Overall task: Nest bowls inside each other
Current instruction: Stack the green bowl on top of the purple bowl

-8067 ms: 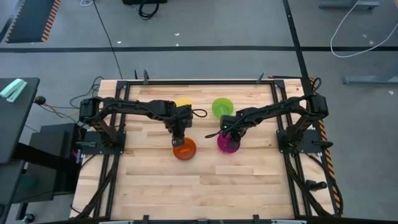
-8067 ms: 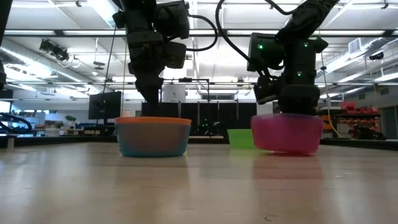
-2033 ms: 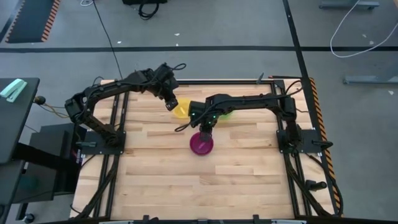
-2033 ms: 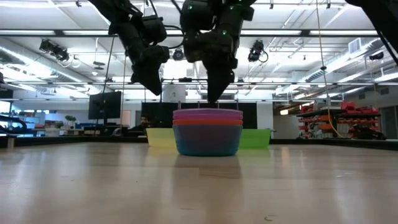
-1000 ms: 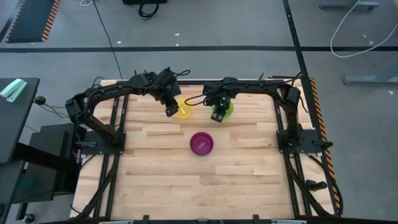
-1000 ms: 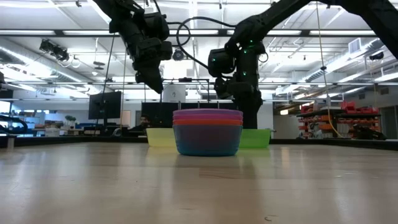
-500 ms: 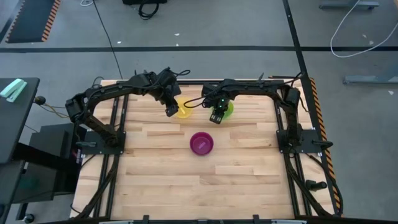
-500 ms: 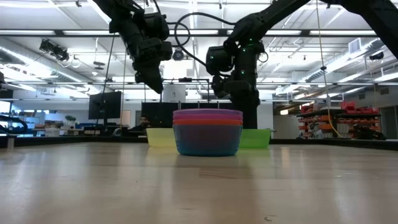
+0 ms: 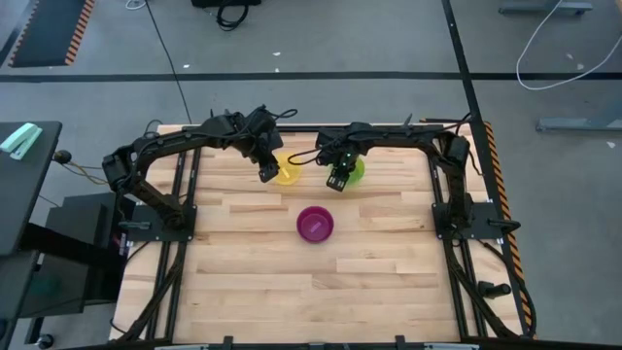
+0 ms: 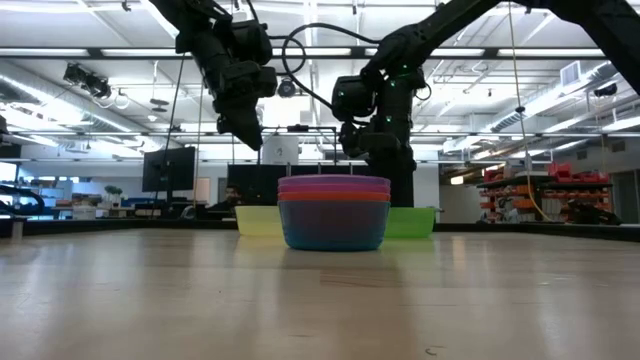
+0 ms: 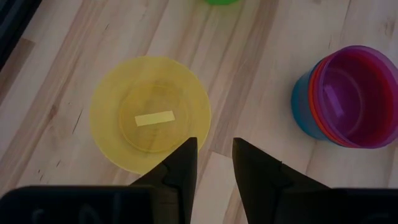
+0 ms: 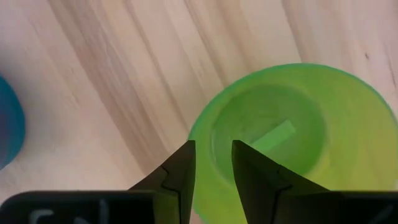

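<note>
Barely any movement: right gripper (image 12: 211, 163) holds narrow over the green bowl's (image 12: 292, 140) rim, left gripper (image 11: 213, 163) narrow beside the yellow bowl (image 11: 149, 112); stack (image 9: 315, 225) stands apart.

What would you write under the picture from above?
Left tool by yellow bowl, right tool by green bowl, stack in front.

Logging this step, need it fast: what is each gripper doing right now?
Left gripper: open, holding nothing, above the yellow bowl's rim.
Right gripper: open, holding nothing, above the green bowl's rim.
</note>
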